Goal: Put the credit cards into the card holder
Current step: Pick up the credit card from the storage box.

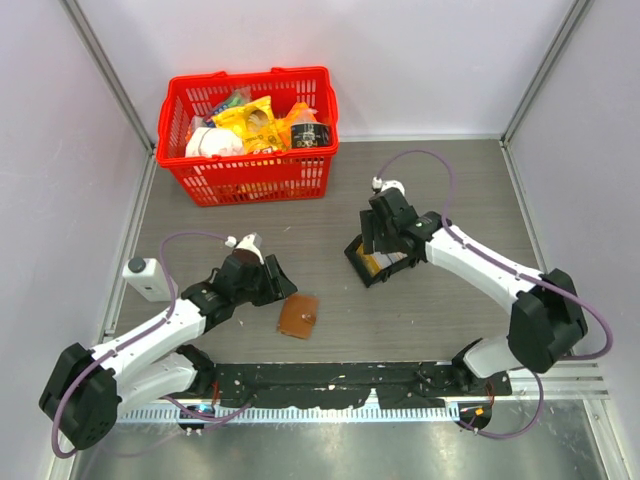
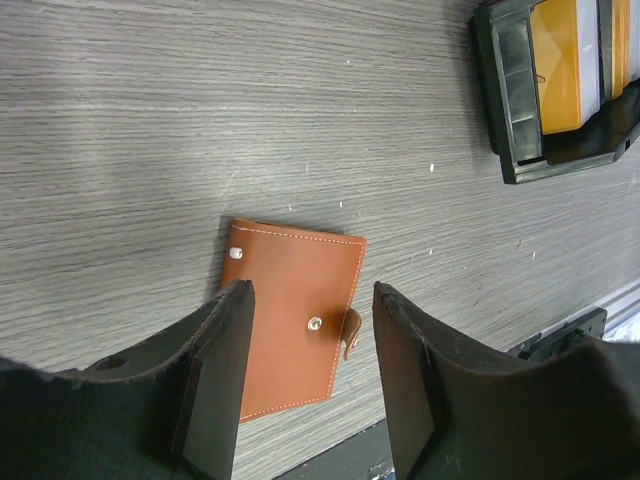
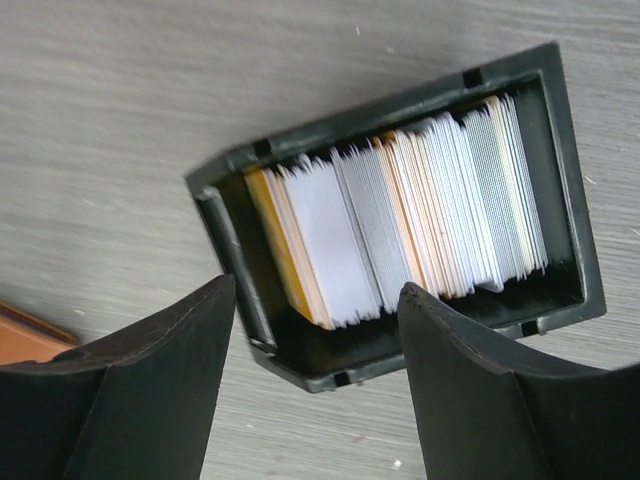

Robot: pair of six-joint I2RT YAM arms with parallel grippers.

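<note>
Card holder: small flat brown leather wallet with white stitching and a snap tab (image 2: 298,318), lying closed on the grey wood-grain table (image 1: 450,190), near the front edge, left of centre.
Credit cards: thin plastic cards in yellow-orange, white, grey and light blue (image 3: 400,220), packed on edge in a small black open-top box tray (image 3: 232,262) right of centre, well apart from the wallet.
Left gripper (image 2: 310,385): fingers spread, nothing between them, hanging over the wallet's near half; contact cannot be told.
Right gripper (image 3: 315,385): fingers spread wide, empty, poised over the tray's near rim.
Right wrist view only: the separate card edges and their colour order, yellow-orange at one end; a brown corner of the wallet at the left edge.
Left wrist view only: the wallet's two metal snaps and stitching.
Top view only: red plastic shopping basket (image 1: 250,175) of packaged goods at the back; a small white device (image 1: 148,277) at the left edge.
Writing: the basket's packaging print is too small to read.
</note>
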